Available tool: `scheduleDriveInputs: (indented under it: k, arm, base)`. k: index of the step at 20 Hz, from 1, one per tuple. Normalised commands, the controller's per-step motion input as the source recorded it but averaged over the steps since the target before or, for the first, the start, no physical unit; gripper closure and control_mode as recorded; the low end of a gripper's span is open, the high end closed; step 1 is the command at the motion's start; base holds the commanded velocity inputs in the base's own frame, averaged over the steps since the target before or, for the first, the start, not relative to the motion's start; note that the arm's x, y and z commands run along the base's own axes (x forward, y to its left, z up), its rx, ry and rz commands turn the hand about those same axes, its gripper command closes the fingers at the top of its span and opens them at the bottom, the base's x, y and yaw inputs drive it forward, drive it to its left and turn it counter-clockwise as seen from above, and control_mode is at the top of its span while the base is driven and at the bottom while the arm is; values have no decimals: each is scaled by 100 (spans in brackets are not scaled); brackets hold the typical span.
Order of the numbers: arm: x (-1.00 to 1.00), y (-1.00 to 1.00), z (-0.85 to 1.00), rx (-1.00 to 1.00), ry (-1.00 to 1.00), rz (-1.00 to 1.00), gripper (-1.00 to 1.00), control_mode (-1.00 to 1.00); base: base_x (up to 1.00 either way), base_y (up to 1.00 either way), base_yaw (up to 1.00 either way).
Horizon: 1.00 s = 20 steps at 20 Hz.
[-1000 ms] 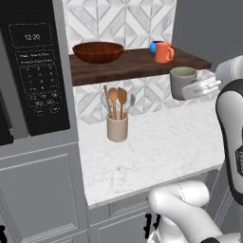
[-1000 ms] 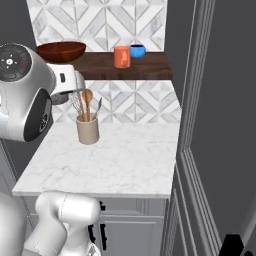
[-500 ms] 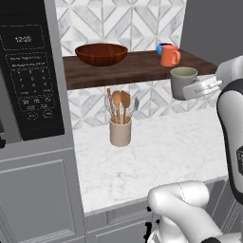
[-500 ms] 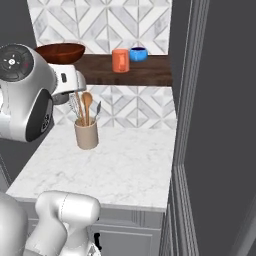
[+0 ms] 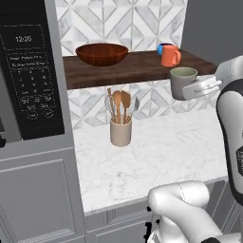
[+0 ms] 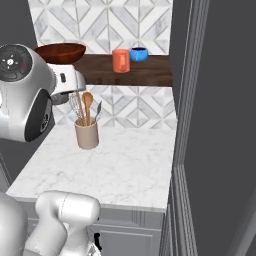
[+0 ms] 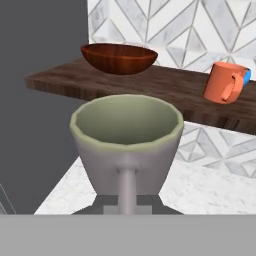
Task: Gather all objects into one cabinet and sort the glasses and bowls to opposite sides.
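End effector (image 5: 201, 86) clamped on the grey mug (image 5: 183, 82), upright above the counter (image 5: 156, 152); shelf board (image 5: 128, 69) with wooden bowl (image 5: 101, 53) just beyond it.

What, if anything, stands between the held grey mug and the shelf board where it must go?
Nothing visible does. The grey mug hangs in the gripper just off the front edge of the shelf board, with bare board between the wooden bowl and orange mug.

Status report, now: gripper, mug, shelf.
Gripper shut on grey mug, upright, just off the shelf front edge. Bowl at shelf's left; orange mug and blue cup at right. Nothing in the way.
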Motion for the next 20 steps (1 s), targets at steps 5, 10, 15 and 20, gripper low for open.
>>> scheduleDriveInputs:
  k: [5,10,15,20]
  arm:
    - [15,-4,3,0,8,-23,100,-100]
    - [60,-18,10,0,-3,-23,100,-100]
    - [66,-10,9,0,-19,-7,100,-100]
    - [79,0,0,0,-26,0,100,-100]
  base:
    - [0,0,-1]
    - [0,0,0]
    - [0,0,0]
    - [0,0,0]
